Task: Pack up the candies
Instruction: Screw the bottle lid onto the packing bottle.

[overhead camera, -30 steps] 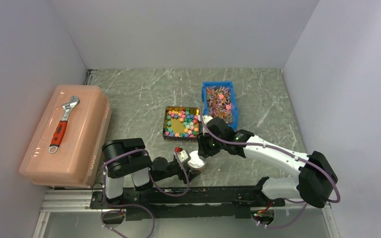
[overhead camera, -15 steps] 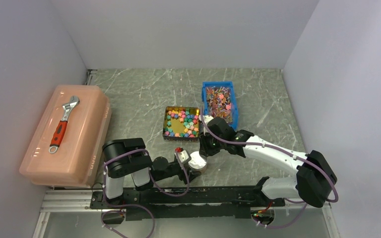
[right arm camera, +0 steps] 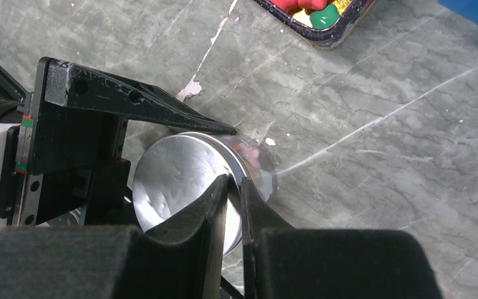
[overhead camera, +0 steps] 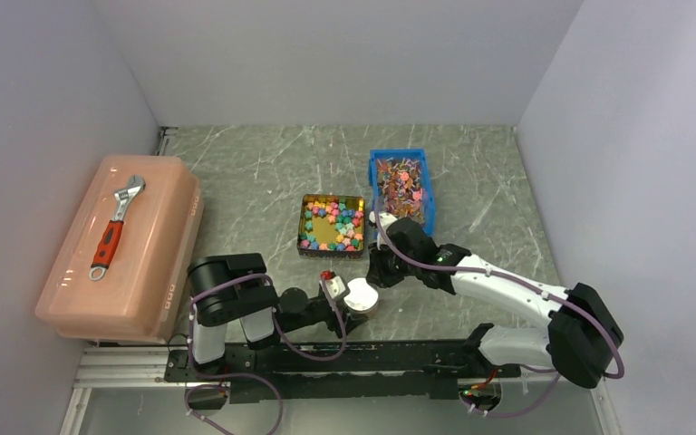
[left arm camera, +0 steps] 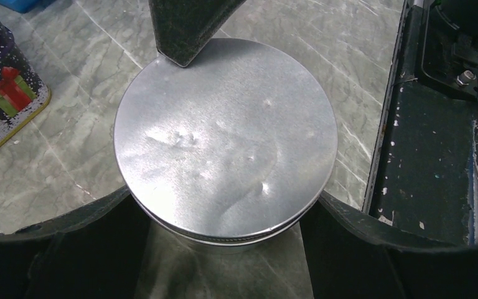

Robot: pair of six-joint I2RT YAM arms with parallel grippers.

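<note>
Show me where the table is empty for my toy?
Bare table lies along the back wall, between the pink box and the blue bin, behind the candy tin. More lies right of the blue bin, toward the side wall. Near the front it is crowded: left gripper and right gripper meet at the round silver tin.

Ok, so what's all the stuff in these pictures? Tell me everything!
table: one, grey marbled, under everything
box: one, pink plastic, left side
wrench: one, silver with red handle, on the box
gold tin: one, gold inside, middle
candies: many, mixed colours, in the gold tin
bin: one, blue, right of the gold tin
small bits: many, mixed colours, in the bin; too small to tell what
round tin: one, silver, near edge
left gripper: one, black, clasping the round tin's sides
right gripper: one, black, pinching the round tin's top rim
</note>
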